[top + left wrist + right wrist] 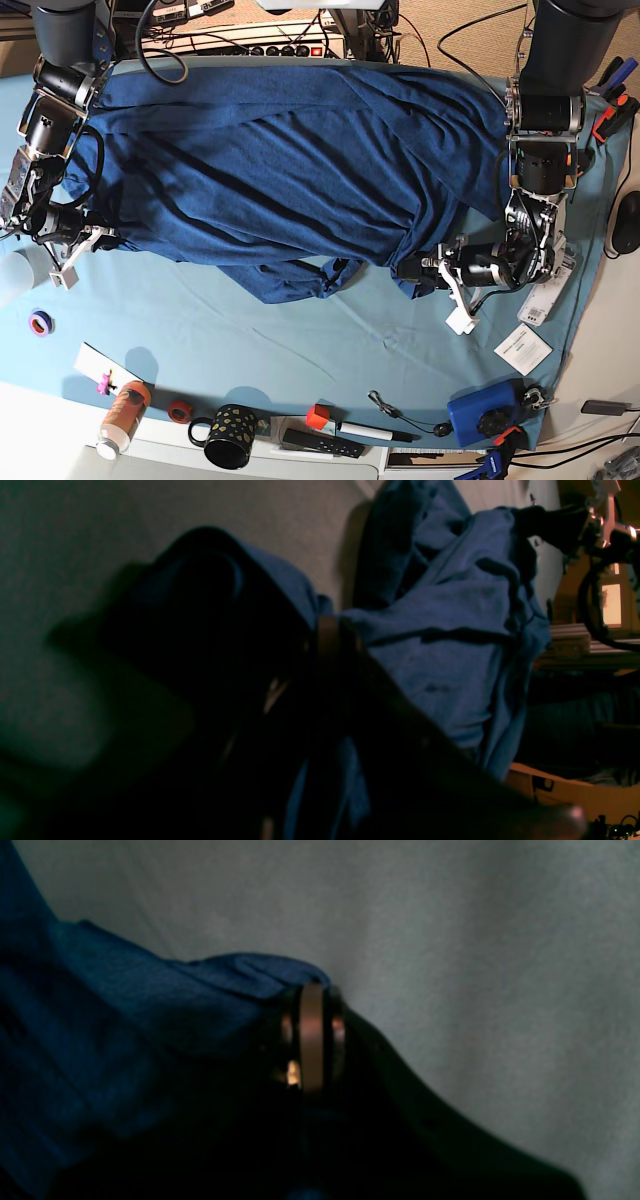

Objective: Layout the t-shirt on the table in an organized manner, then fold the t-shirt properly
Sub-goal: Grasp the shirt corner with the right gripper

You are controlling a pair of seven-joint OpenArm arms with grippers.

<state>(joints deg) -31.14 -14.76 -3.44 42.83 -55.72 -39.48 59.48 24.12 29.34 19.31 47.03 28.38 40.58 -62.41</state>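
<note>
Table (300, 330) under teal cover, clutter along the near edge – mug (228, 435), bottle (120, 415), tape rolls. Shirt (290, 160) spread across the far half, rumpled, hem bunched mid-table. My left gripper (412, 270) is clamped on one lower corner, right gripper (92, 240) pinched on a fold at the other side. Next, I reckon: pull both corners apart & toward me evenly – keep tension level, lift slightly so the wrinkles drop out, no dragging the cover.
</note>
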